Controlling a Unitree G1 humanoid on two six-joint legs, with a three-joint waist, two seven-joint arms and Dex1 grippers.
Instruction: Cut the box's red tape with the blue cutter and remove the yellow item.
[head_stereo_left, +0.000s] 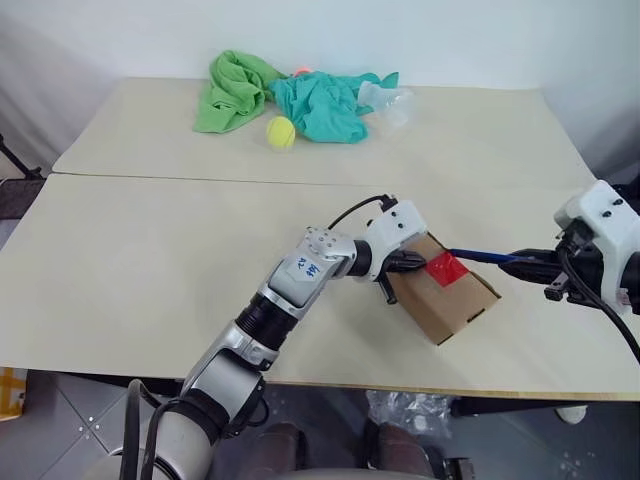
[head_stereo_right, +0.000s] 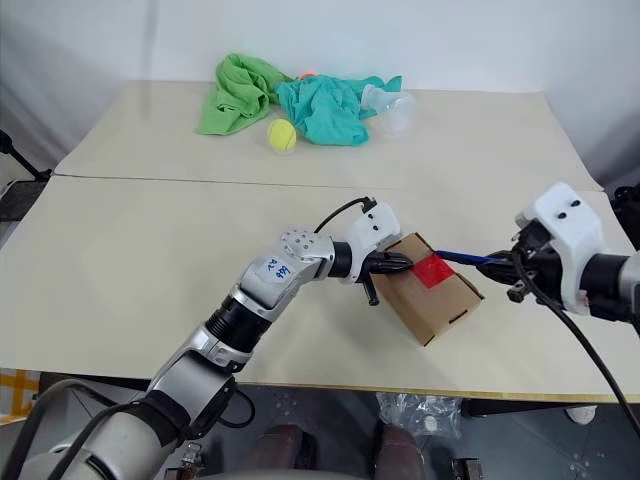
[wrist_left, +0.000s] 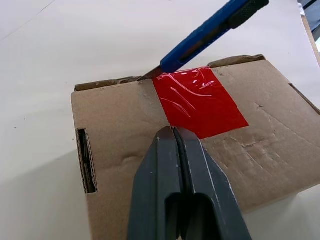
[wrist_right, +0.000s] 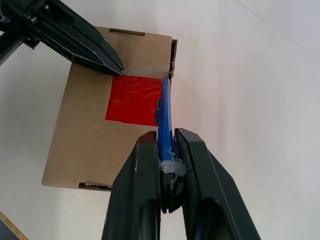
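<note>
Beige table (head_stereo_left: 150, 260) by white wall (head_stereo_left: 450, 40); left end effector (wrist_left: 173, 134) closed, right end effector (wrist_right: 165, 142) clamping blue cutter (wrist_right: 164, 117).

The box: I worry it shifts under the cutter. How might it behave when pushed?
The box looks small and light on smooth tabletop, so it would likely slide. The left gripper's shut fingers pressing its top probably steady it. Its dented cardboard may flex.

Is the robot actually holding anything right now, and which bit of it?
Yes. The right gripper clamps the blue cutter by its rear end, tip at the red tape. The left gripper is shut, holding nothing, fingertips pressed on the box.
</note>
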